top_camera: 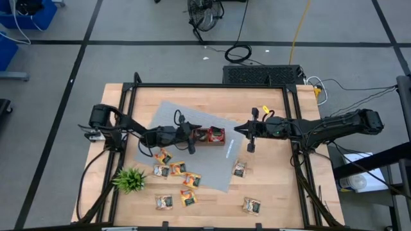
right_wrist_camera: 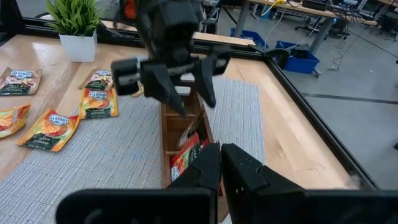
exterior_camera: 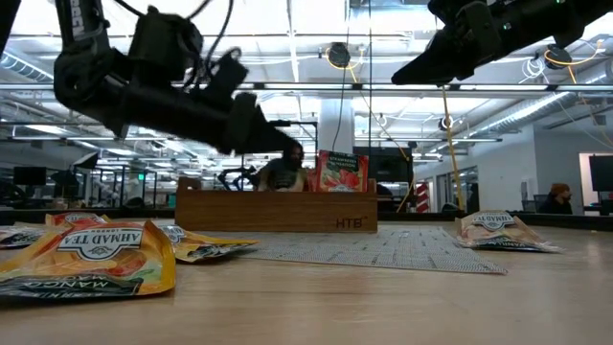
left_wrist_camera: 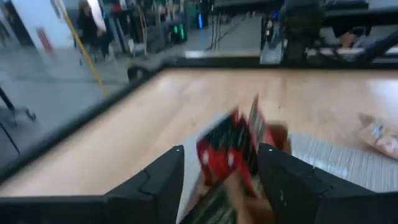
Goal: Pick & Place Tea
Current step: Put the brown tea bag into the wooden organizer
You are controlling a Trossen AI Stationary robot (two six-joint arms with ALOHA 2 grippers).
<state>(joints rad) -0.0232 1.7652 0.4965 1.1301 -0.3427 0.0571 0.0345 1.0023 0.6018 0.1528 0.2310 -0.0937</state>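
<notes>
Left end effector (right_wrist_camera: 177,74) hovers over the wooden tray (top_camera: 207,136), fingers spread apart, nothing gripped; probably a release position, since red tea sachets (top_camera: 216,134) stand in the tray's right compartment. Right end effector (top_camera: 246,130) waits just right of the tray, closed and empty. Remaining sachets (top_camera: 174,169) lie flat on the table (top_camera: 270,186), near side.

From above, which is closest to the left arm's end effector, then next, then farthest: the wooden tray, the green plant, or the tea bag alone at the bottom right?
1. Wooden tray: right under the left end effector, mid-table.
2. Green plant: near the front left corner.
3. Lone tea bag: front right, farthest.
</notes>
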